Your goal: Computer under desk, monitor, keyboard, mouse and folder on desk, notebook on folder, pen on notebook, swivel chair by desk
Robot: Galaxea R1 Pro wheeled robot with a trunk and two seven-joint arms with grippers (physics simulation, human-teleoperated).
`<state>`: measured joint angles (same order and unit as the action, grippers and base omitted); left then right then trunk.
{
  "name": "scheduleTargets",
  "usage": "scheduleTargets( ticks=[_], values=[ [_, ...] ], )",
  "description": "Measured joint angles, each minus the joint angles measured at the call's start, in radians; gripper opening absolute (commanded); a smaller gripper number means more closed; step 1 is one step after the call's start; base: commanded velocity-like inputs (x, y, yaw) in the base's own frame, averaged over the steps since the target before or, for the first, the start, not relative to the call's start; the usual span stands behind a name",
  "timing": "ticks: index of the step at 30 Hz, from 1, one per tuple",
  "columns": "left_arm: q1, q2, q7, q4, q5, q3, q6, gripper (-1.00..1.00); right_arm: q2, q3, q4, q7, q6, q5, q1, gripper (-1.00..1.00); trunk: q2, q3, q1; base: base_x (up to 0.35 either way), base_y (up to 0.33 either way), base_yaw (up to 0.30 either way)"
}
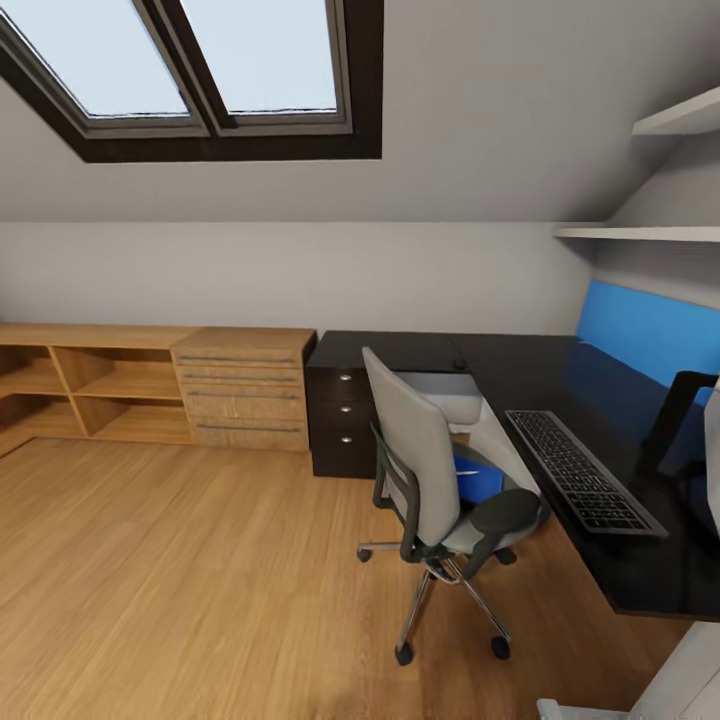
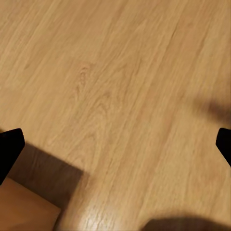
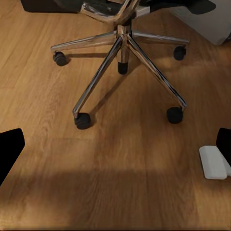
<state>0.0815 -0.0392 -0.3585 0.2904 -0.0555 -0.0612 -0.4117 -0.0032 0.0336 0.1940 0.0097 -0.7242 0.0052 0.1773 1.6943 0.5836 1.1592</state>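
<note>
Right gripper point(image 3: 115, 149) open before swivel chair point(image 3: 122, 53).

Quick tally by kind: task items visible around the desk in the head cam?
Grey padded swivel chair: 1
Glossy black L-shaped desk: 1
Slim dark keyboard on the desk: 1
Bright blue folder on the chair seat: 1
Thin black monitor, partly cut off: 1
Total: 5

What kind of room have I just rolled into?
Probably an attic room used as a home office: a dark-framed skylight in the sloped ceiling, a glossy black L-shaped desk carrying a slim dark keyboard, and a grey swivel chair pulled up to it.
</note>
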Motion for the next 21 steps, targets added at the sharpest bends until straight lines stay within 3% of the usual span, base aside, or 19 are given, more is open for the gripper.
scheduleTargets(
  ticks=[21],
  values=[
    [0.000, -0.001, -0.001, 0.000, 0.000, 0.000, 0.000, 1.00, -0.002, 0.002, -0.001, 0.000, 0.006, 0.000, 0.000, 1.00, 0.147, 0.099, 0.081, 0.000, 0.000, 0.000]
  ],
)
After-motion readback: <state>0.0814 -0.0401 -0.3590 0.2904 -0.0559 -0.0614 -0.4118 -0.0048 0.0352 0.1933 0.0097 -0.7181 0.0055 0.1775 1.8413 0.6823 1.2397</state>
